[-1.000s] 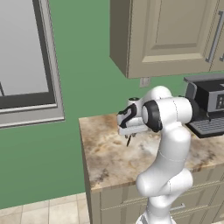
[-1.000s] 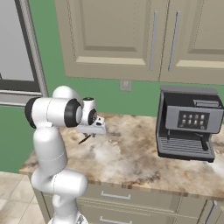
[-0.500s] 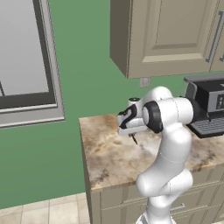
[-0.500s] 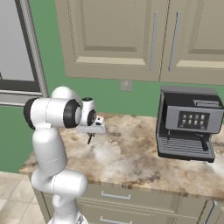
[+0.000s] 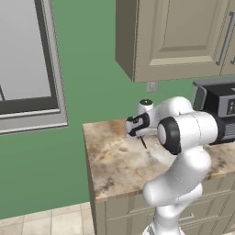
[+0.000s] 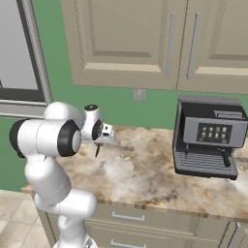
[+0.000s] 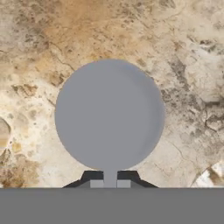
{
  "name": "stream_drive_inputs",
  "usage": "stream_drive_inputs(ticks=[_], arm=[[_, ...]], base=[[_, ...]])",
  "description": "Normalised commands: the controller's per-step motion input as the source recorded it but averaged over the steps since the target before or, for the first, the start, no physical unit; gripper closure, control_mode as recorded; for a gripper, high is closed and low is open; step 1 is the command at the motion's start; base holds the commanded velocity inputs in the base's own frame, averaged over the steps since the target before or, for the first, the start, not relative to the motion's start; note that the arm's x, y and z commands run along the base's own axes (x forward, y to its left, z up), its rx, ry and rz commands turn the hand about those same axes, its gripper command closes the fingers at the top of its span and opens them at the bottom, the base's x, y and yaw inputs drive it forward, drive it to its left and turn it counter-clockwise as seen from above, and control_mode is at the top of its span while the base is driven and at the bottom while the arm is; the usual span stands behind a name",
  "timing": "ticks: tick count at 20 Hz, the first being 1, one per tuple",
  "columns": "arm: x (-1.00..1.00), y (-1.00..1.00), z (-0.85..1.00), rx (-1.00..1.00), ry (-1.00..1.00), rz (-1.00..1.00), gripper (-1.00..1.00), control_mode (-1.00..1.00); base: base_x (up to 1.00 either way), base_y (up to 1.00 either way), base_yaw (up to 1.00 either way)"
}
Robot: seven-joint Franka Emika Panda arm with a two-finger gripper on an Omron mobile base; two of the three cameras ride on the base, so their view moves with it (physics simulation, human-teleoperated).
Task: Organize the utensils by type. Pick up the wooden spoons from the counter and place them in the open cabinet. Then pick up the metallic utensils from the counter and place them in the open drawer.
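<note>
My gripper (image 7: 109, 178) is shut on a metallic utensil (image 7: 109, 114). Its round grey head stands just past the fingertips, over the marbled counter (image 7: 52, 39). In the left base view the gripper (image 5: 136, 130) hangs above the counter (image 5: 110, 160) near the wall, with the utensil's thin dark part (image 5: 143, 142) sticking down under it. The right base view has the same gripper (image 6: 104, 136) and dark sliver (image 6: 97, 150) over the counter (image 6: 145, 179). The wooden spoons, the open cabinet and the open drawer are out of view.
A black coffee machine (image 6: 208, 138) stands at the counter's right end, also seen as the coffee machine (image 5: 220, 114). Shut beige wall cabinets (image 6: 145, 43) hang overhead. Drawer fronts (image 6: 126, 218) with grey bar handles sit below the worktop. A window (image 5: 27, 69) lies to the left.
The fingers are still shut on the metallic utensil. The arm has clearly shifted.
</note>
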Motion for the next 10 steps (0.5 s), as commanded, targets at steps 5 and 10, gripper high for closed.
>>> stream_drive_inputs(ticks=[5, 10], arm=[[-0.41, 0.03, 0.61, 0.01, -0.09, 0.0, 1.0, -1.0], [-0.24, 0.06, 0.57, 0.04, 0.0, 0.0, 1.0, -1.0]], base=[[0.0, 0.0, 0.0], [0.0, 0.0, 0.0]])
